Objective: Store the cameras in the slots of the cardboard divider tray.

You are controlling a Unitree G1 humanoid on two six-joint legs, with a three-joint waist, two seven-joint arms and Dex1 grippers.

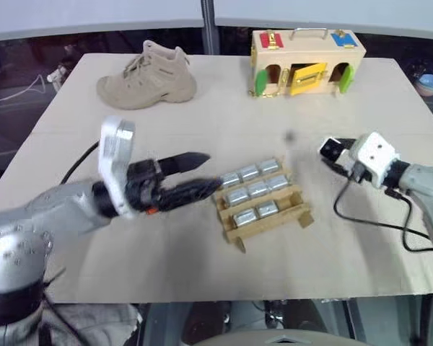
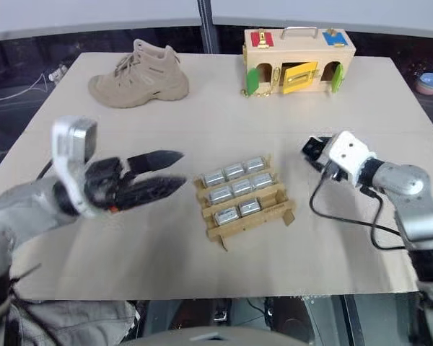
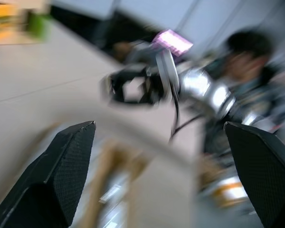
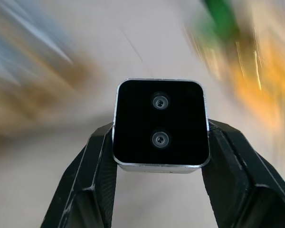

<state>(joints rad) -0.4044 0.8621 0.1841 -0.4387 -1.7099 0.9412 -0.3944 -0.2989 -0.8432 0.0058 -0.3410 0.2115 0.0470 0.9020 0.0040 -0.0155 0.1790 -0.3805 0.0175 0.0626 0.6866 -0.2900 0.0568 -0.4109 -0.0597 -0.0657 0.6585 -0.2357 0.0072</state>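
pale tabletop [image 1: 202,238] carries everything, with dark floor and a light wall beyond its far edge. near the far left corner sits a tan boot [image 1: 148,77]; near the far right corner a wooden latch box [image 1: 307,61] with coloured doors.

the cardboard divider tray [image 2: 286,213] lies toward the near edge, a little right of the middle, turned at an angle to the edges. the far row of slots holds three cameras [image 2: 234,171], the middle row three more, and the near row two, so the near-row slot at the right end looks open, though that corner is small in view.

the right gripper [image 4: 159,156] is clamped on a ninth camera [image 4: 160,123], its black face toward the wrist lens with two small round marks, a finger on each side. in the head views that hand [image 1: 357,160] hangs over the table to the right of the tray, well apart from it.

the left gripper [image 1: 190,175] has its fingers spread wide with nothing between them, pointing across the table just left of the tray.

judgement: this is the carry for the last camera. the next move calls for bringing it over to the open left gripper for a handover, before it is lowered between the dividers; a tilt could catch it on the cardboard.
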